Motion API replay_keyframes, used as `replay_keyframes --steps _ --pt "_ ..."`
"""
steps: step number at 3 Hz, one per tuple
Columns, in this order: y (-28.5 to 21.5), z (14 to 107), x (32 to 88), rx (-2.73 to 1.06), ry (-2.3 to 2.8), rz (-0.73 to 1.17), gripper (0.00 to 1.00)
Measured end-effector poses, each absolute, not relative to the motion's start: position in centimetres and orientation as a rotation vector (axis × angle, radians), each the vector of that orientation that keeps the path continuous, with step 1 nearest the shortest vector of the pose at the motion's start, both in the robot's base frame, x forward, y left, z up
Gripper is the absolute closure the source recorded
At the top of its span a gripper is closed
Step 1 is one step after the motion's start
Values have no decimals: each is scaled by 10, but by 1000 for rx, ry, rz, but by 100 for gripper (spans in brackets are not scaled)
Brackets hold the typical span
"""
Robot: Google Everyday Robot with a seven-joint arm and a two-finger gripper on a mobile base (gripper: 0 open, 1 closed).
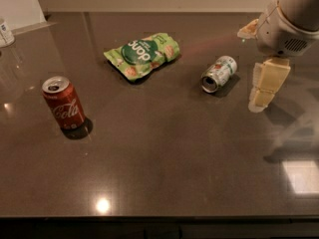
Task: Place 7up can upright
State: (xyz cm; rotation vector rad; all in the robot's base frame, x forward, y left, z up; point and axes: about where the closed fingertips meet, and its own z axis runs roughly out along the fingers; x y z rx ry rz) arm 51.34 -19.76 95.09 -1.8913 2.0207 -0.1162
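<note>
The 7up can (218, 73) is silver-white with green lettering. It lies on its side on the dark table (164, 148), right of centre, with its top end facing front-left. My gripper (264, 89) hangs from the white arm (289, 19) at the right. It hovers just right of the can, a short gap away, and holds nothing that I can see.
A red Coca-Cola can (63, 102) stands upright at the left. A green snack pouch (142, 55) lies flat behind the centre, left of the 7up can. A white container (5, 33) sits at the far left edge. The table's front edge runs along the bottom.
</note>
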Motion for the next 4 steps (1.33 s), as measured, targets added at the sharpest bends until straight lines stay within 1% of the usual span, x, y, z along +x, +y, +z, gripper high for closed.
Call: replay_keyframes --steps 2,4 --pt "-194 927 572 -2106 1875 -117 0" --pt "-184 907 612 -2308 1618 -45 0"
